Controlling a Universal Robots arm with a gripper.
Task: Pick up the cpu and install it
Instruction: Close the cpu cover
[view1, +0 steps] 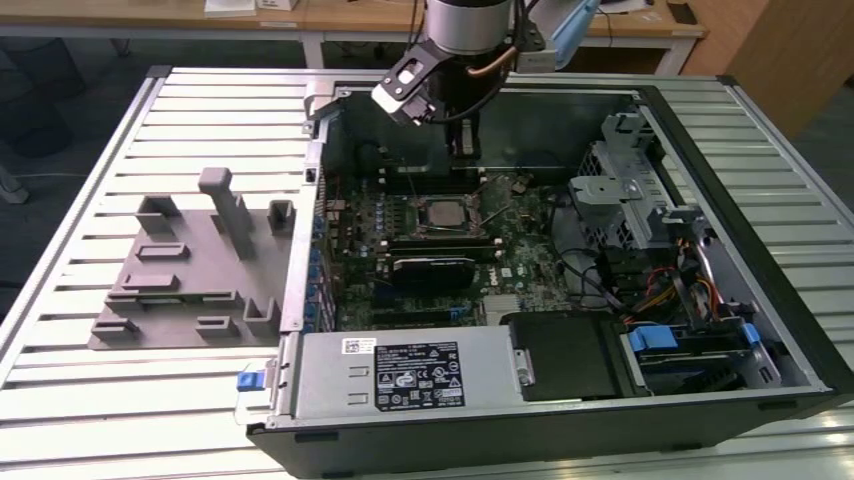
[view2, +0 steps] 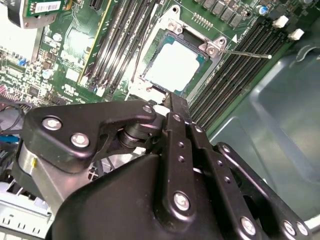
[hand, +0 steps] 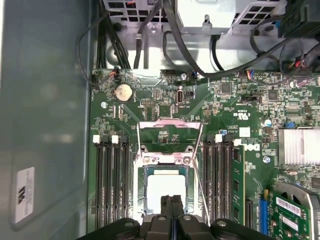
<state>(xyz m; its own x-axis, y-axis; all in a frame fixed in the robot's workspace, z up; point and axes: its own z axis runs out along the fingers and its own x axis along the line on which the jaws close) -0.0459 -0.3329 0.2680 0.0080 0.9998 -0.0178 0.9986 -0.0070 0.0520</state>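
The cpu (view1: 438, 212) lies flat in the motherboard socket inside the open computer case, its pale silver top facing up. In both wrist views the cpu (view2: 175, 65) (hand: 165, 187) sits inside the socket frame. The socket's load plate (hand: 170, 131) is swung open and its thin wire lever (view2: 245, 54) stands free. My gripper (view1: 463, 155) hangs above the board, just behind the socket toward the case's rear wall. Its black fingers (hand: 171, 200) are pressed together with nothing between them, their tips (view2: 172, 102) near the cpu's edge but above it.
A grey moulded tray (view1: 187, 270) lies on the slatted table at the exterior view's left. The power supply (view1: 400, 375) fills the case's near side, a drive cage (view1: 627, 200) and cables its right. RAM slots (hand: 112, 180) flank the socket, and the case wall (hand: 45, 125) is close.
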